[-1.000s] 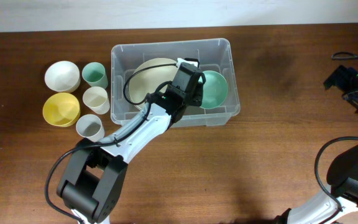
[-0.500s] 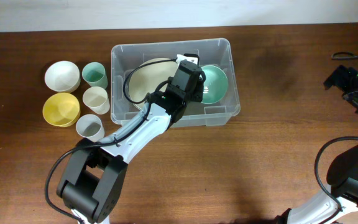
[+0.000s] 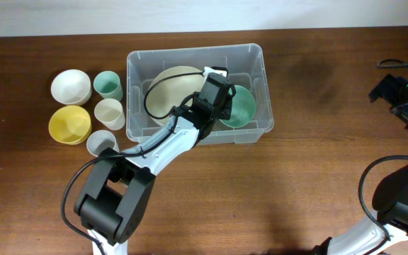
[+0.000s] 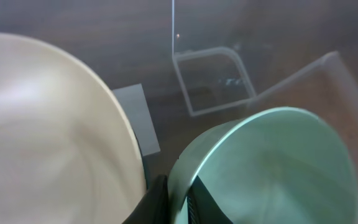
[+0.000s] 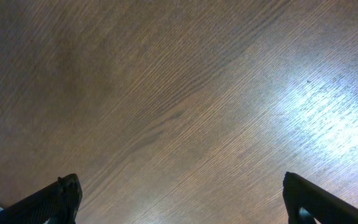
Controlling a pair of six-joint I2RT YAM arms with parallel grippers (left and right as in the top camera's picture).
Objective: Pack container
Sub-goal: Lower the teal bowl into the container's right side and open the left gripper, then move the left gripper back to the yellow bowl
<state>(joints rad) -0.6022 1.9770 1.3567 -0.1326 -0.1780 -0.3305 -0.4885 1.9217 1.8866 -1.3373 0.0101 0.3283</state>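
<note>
The clear plastic container (image 3: 255, 53) stands at the table's back centre. Inside it lie a cream plate (image 3: 170, 88) on the left and a green bowl (image 3: 241, 105) on the right. My left gripper (image 3: 222, 106) is inside the container, shut on the green bowl's rim. In the left wrist view my fingers (image 4: 176, 202) pinch the bowl's rim (image 4: 272, 168), with the cream plate (image 4: 48, 137) beside it and the container's white label (image 4: 140, 118) below. My right gripper (image 5: 179, 199) is open over bare wood, far right (image 3: 402, 95).
Left of the container stand a white bowl (image 3: 71, 86), a yellow bowl (image 3: 69, 123), a green cup (image 3: 108, 84), a cream cup (image 3: 109, 112) and a white cup (image 3: 102, 144). Cables lie at the right edge.
My left gripper with the green bowl has shifted slightly down and right inside the container, and the bowl has tilted. The right arm has not moved.
</note>
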